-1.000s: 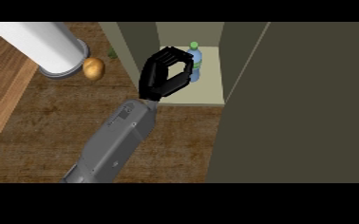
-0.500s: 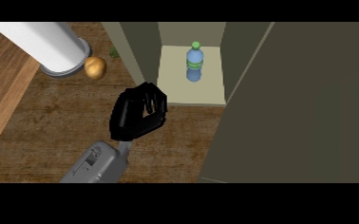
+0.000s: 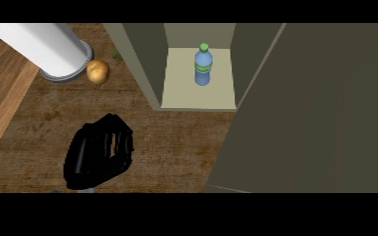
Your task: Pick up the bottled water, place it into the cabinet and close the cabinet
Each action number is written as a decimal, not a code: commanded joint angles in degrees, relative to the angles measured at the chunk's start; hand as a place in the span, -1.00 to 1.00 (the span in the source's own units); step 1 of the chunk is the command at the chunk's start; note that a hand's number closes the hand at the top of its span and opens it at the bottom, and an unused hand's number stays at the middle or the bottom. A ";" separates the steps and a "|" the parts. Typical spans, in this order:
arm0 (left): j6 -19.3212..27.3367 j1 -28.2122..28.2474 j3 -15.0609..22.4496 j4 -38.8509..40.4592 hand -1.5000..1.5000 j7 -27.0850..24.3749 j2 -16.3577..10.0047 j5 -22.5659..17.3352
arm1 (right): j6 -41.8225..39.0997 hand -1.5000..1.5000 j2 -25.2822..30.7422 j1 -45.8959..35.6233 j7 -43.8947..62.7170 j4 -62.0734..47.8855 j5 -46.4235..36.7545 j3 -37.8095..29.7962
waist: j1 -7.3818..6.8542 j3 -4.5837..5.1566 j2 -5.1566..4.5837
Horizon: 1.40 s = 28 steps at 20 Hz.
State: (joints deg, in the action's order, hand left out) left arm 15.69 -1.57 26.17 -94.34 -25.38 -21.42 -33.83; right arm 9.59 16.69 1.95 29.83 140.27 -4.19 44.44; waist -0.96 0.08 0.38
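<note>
The bottle (image 3: 203, 69) stands upright on the cabinet (image 3: 184, 94) shelf, ahead and to the right of the left hand (image 3: 100, 152), well apart from it. It looks light, stiff and smooth, apt to tip, so it is best taken round the blue body below the green cap. The hand holds nothing; whether it is spread or closed I cannot tell. The door (image 3: 310, 120) stands open to its right, and a potato (image 3: 97, 71) lies straight ahead of it.

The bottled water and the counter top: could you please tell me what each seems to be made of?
Bottled water: probably plastic, judging by its smooth blue body, green cap and green label band. Counter top: apparently wood with a matte finish, brown with darker streaky grain.
</note>
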 commanded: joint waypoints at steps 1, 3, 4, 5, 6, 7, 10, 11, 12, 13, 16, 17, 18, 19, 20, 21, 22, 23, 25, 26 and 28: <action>-2.44 5.12 -3.44 -4.50 1.00 -0.46 -3.28 -1.77 | 1.04 1.00 -8.41 -7.43 5.80 -2.45 -4.26 7.60 | -0.02 0.03 -0.16; -1.31 6.91 -2.30 -6.51 1.00 -0.30 -2.14 -1.16 | 0.50 1.00 -12.34 -11.51 8.54 -4.56 -4.98 9.58 | -0.06 0.03 -0.12; -4.06 6.80 -3.74 -2.51 1.00 -3.28 -1.86 -1.94 | 1.09 1.00 -15.12 -12.73 8.81 -7.27 -6.47 12.86 | 0.05 0.10 -0.13; -5.58 10.69 -4.83 -4.42 1.00 -5.53 -3.87 -1.87 | 1.82 1.00 -16.22 -12.88 7.61 -9.56 -7.70 13.47 | -0.25 0.07 -0.07; -4.03 7.80 -6.17 -5.63 1.00 -1.04 -3.66 -3.21 | 2.19 1.00 -16.30 -15.03 7.36 -11.08 -7.15 13.42 | 0.17 0.00 -0.21; -4.95 9.01 -7.33 -6.14 1.00 -1.45 -5.15 -3.39 | -0.41 1.00 -16.29 -16.85 10.10 -9.62 -6.89 11.89 | 0.00 0.01 -0.20; -6.43 11.03 -7.25 -6.35 1.00 -2.00 -5.88 -3.69 | 4.98 1.00 -16.20 -23.64 8.65 -13.50 -11.86 12.88 | -0.67 0.14 -0.08; -8.01 11.45 -8.18 -5.88 1.00 -2.13 -6.49 -4.61 | 4.94 1.00 -16.17 -25.94 10.19 -12.49 -11.09 9.95 | -0.64 0.14 -0.20; -8.87 13.92 -9.03 -8.77 1.00 -3.20 -7.44 -5.18 | 7.21 1.00 -16.15 -24.91 6.95 -15.78 -12.57 10.77 | -1.09 0.09 -0.12; -8.82 13.05 -9.37 -7.14 1.00 -3.18 -6.89 -5.18 | 7.92 1.00 -16.14 -27.54 7.13 -16.81 -11.04 8.88 | -1.14 0.11 -0.31; -10.55 13.26 -11.51 -5.99 1.00 -3.79 -8.36 -5.74 | 11.06 1.00 -16.08 -30.83 11.50 -17.29 -10.47 6.33 | -1.52 0.24 -0.34; -9.98 12.33 -9.58 -5.42 1.00 -3.60 -6.44 -5.05 | 11.46 1.00 -16.06 -31.42 8.82 -21.68 -10.49 5.52 | -1.41 0.18 -0.60; -10.62 14.75 -11.06 -8.17 1.00 -2.91 -8.85 -5.94 | 11.93 1.00 -16.06 -32.07 10.11 -20.99 -9.71 2.85 | -2.26 0.15 -0.53; -11.62 14.58 -11.80 -8.04 1.00 -2.85 -9.52 -6.37 | 13.89 1.00 -16.07 -32.12 8.56 -22.03 -7.65 2.59 | -2.35 0.11 -0.68; -10.17 15.73 -10.05 -9.41 1.00 -3.09 -8.59 -4.76 | 14.61 1.00 -16.09 -33.08 9.40 -23.71 -8.16 1.26 | -2.52 0.11 -0.64; -13.17 16.61 -12.04 -6.68 1.00 -4.90 -9.05 -6.46 | 14.79 1.00 -16.10 -34.80 10.63 -23.89 -6.40 0.73 | -2.47 0.18 -0.70; -13.60 15.45 -12.32 -7.21 1.00 -4.02 -9.97 -6.39 | 13.95 1.00 -16.13 -35.06 7.65 -27.75 -4.42 -2.52 | -2.84 0.09 -1.13; -14.71 17.15 -13.17 -7.35 1.00 -4.51 -10.67 -6.88 | 17.08 1.00 -16.25 -36.61 7.31 -29.14 -2.53 -2.83 | -2.56 0.06 -0.87; -17.14 19.41 -14.88 -7.00 1.00 -5.35 -11.85 -8.01 | 17.66 1.00 -16.42 -41.91 9.46 -31.58 1.80 -8.00 | -2.13 0.03 -0.66; -16.87 16.79 -14.76 -6.39 1.00 -4.49 -11.31 -8.08 | 15.68 1.00 -16.48 -44.40 6.14 -37.25 5.95 -10.75 | -2.44 0.01 -1.09; -19.43 22.77 -17.41 -8.81 1.00 -6.72 -13.20 -9.10 | 9.22 1.00 -16.56 -40.84 0.16 -40.88 10.25 -14.82 | -2.01 -0.09 -0.87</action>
State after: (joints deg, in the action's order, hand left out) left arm -0.26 16.70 11.95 -101.68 -30.42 -32.33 -41.36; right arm 22.73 2.04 -36.57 35.60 108.73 -0.72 36.58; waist -3.11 0.11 -0.44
